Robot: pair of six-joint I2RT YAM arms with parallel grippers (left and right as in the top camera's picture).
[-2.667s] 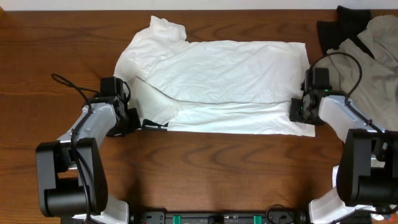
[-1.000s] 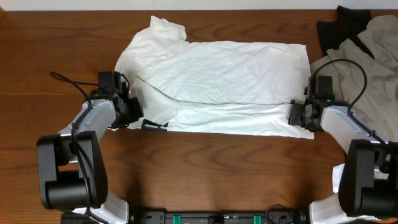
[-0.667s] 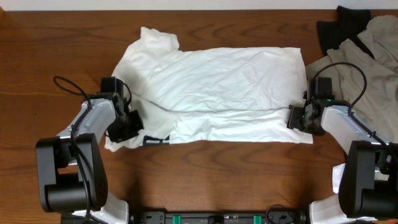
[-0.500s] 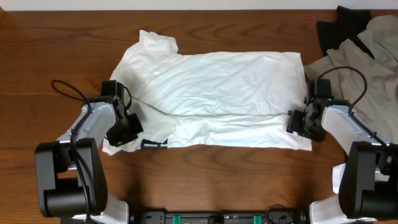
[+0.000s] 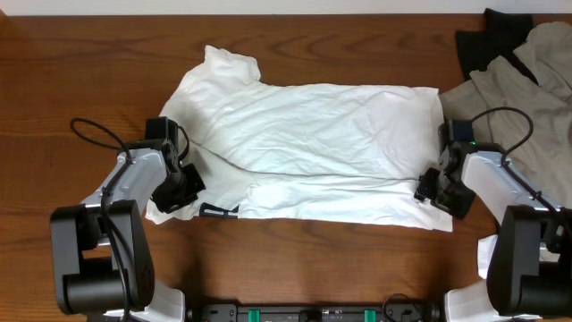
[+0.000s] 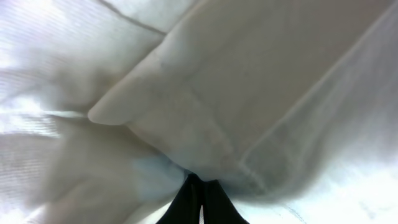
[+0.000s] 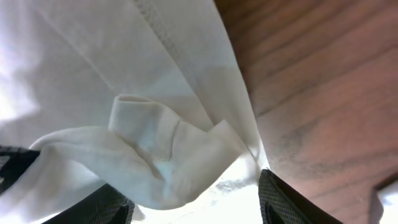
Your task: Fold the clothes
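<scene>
T-shirt [image 5: 313,143]: I see it spread flat mid-table [image 5: 80,72], lying between my two arms.
Left end effector [image 5: 185,190]: clamped tight on the shirt's lower-left edge, with fabric pinched at the fingertips.
Right end effector [image 5: 436,186]: jaws part-spread, around a loose bunched fold at the lower-right hem corner.

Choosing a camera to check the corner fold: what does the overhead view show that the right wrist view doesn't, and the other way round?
Overhead only: the whole shirt, the left arm, the right arm, a grey garment and a black garment far right. Right wrist only: bunched shirt fabric between the right pincer's open jaws. Both: white shirt on the wooden table.
</scene>
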